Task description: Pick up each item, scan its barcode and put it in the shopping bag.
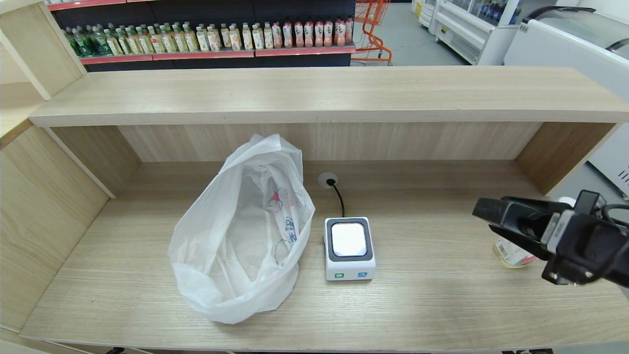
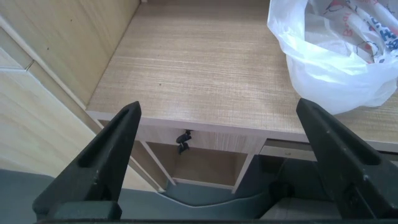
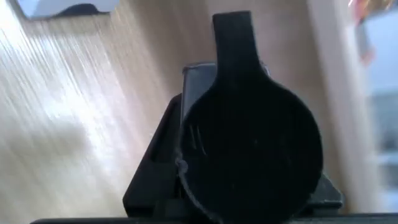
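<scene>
A white plastic shopping bag (image 1: 245, 236) stands open at the counter's middle left; its side is also in the left wrist view (image 2: 336, 56). The white barcode scanner (image 1: 349, 248) sits just to its right, glass window facing up. At the far right stands a bottle (image 1: 511, 253) with a pale label and yellowish contents, mostly hidden behind my right gripper (image 1: 491, 216), which hangs in front of its upper part. Whether it touches the bottle is unclear. My left gripper (image 2: 217, 162) is open and empty, low by the counter's front left edge.
A raised wooden ledge (image 1: 324, 98) runs along the back, and side walls (image 1: 49, 206) close in both ends. The scanner's black cable (image 1: 339, 196) runs back to a hole in the counter. Bare countertop (image 1: 432, 265) lies between scanner and bottle.
</scene>
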Robot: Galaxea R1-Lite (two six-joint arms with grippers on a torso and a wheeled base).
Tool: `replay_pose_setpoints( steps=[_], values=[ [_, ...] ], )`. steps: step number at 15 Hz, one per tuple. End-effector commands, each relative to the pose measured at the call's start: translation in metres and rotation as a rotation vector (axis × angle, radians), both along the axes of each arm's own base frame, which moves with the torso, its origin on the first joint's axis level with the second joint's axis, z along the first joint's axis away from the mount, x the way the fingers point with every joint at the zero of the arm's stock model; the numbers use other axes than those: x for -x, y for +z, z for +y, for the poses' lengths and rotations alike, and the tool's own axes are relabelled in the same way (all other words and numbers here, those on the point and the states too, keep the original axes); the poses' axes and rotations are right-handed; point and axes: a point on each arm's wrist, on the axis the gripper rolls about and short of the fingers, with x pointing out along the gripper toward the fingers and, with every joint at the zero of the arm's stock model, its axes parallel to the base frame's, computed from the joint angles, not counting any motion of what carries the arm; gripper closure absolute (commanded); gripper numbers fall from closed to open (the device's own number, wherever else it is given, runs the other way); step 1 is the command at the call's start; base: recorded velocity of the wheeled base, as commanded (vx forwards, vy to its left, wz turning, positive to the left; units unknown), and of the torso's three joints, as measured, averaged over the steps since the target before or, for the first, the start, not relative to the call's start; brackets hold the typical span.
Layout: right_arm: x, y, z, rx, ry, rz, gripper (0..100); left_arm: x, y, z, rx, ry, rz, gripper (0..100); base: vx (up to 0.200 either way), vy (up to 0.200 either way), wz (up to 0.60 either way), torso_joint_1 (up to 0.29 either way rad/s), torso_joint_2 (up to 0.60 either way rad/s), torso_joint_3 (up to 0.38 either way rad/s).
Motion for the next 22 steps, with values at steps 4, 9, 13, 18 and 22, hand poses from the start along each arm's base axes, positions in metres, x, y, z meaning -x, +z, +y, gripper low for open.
replay_pose_setpoints(
  steps=[4, 9, 13, 18, 22],
  values=[
    [0.017, 0.002, 0.023, 0.578, 0.641, -0.579, 100, 0.0, 0.0, 0.0, 0.0, 0.001, 0.0, 0, 0.0, 0.0, 0.0, 0.0, 0.0, 0.0],
    [-0.01, -0.046, 0.063, 0.656, 1.131, -0.716, 100, 0.0, 0.0, 0.0, 0.0, 0.001, 0.0, 0, 0.0, 0.0, 0.0, 0.0, 0.0, 0.0],
    [-0.008, -0.05, 0.076, 0.556, 1.289, -0.861, 100, 0.0, 0.0, 0.0, 0.0, 0.001, 0.0, 0, 0.0, 0.0, 0.0, 0.0, 0.0, 0.0],
    [-0.019, -0.052, 0.084, 0.56, 1.277, -0.934, 100, 0.0, 0.0, 0.0, 0.0, 0.001, 0.0, 0, 0.0, 0.0, 0.0, 0.0, 0.0, 0.0],
    [-0.022, -0.055, 0.085, 0.56, 1.277, -0.93, 100, 0.0, 0.0, 0.0, 0.0, 0.001, 0.0, 0, 0.0, 0.0, 0.0, 0.0, 0.0, 0.0]
  ],
)
